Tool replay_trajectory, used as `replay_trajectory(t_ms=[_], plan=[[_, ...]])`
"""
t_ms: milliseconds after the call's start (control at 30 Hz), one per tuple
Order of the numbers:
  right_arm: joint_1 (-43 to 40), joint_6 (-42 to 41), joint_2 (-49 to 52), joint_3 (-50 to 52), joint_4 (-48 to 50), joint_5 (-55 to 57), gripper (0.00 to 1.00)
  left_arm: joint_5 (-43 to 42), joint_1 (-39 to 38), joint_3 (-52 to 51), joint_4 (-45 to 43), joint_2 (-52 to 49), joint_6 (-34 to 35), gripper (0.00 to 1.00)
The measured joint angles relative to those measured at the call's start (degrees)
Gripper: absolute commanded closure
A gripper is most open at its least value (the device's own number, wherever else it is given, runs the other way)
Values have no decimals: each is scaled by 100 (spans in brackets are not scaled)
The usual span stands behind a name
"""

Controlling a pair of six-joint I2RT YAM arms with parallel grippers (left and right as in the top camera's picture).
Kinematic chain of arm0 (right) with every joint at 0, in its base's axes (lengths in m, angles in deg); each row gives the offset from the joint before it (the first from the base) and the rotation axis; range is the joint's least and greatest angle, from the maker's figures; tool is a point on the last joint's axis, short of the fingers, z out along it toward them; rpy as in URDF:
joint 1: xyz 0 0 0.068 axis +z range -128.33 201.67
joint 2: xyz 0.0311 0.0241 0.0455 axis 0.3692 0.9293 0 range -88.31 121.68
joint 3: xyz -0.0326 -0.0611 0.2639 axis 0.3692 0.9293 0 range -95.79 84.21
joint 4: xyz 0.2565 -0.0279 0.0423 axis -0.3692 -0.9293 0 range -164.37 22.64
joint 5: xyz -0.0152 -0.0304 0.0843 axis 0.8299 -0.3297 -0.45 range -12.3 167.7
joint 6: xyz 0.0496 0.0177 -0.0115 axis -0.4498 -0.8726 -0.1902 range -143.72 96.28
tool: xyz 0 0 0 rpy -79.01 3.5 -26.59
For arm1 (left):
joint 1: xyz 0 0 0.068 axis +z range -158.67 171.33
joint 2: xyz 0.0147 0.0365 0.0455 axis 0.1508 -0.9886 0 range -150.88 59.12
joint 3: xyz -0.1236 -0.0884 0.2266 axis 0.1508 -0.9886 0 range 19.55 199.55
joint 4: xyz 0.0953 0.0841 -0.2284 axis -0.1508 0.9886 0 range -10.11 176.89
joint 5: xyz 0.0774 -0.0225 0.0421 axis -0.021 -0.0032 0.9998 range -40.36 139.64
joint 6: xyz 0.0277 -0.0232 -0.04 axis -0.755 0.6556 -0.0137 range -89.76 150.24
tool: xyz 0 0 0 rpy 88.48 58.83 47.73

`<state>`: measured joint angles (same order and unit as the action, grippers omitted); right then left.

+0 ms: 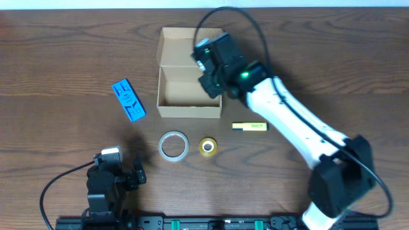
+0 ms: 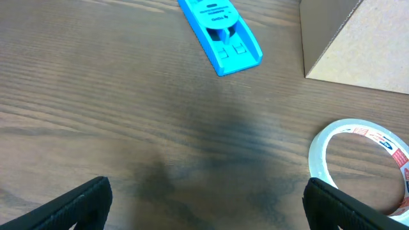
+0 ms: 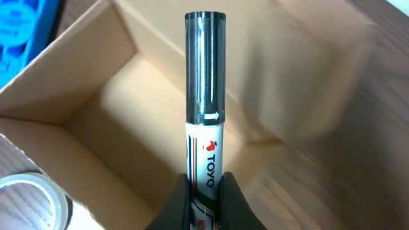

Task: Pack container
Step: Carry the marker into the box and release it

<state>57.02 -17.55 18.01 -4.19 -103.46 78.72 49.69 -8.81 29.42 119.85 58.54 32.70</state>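
The tan cardboard container [image 1: 167,73] stands open at the table's back centre, its flap lid folded back. My right gripper [image 1: 209,75] hovers over the container's right side, shut on a white marker with a black cap [image 3: 205,108]. In the right wrist view the marker points into the open container [image 3: 96,108]. My left gripper [image 2: 204,204] is open and empty, low over the table at the front left [image 1: 118,172]. The container's corner also shows in the left wrist view [image 2: 358,45].
A blue stapler-like tool [image 1: 128,99] [image 2: 220,32] lies left of the container. A clear tape roll [image 1: 173,145] [image 2: 361,163], a small yellow tape roll [image 1: 208,146] and a yellow highlighter [image 1: 250,126] lie in front of the container.
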Motion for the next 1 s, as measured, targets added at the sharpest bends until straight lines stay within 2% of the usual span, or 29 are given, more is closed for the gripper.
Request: replay_trajectory(t_ms=[400,500,567,667,733,767,1000], plan=[[278,466,789,-2,365,-17,99,0,0,0,-2,0,0,5],[278,472,890,-2,361,-17,96,-2,0,0,0,0,0,5],[278,479,920,-2,367,-17,88,0,0,0,0,0,0,5],[278,535,935,-2,439,-17,69,0,0,0,-2,0,0,5],[278,503,935,-2,509,-17,56,-2,0,0,0,0,0,5],[278,507,935,-2,557,-17,45,-2,0,0,-2,0,0,5],[278,505,935,-7,990,46,14,-2,0,0,-2,0,0,5]])
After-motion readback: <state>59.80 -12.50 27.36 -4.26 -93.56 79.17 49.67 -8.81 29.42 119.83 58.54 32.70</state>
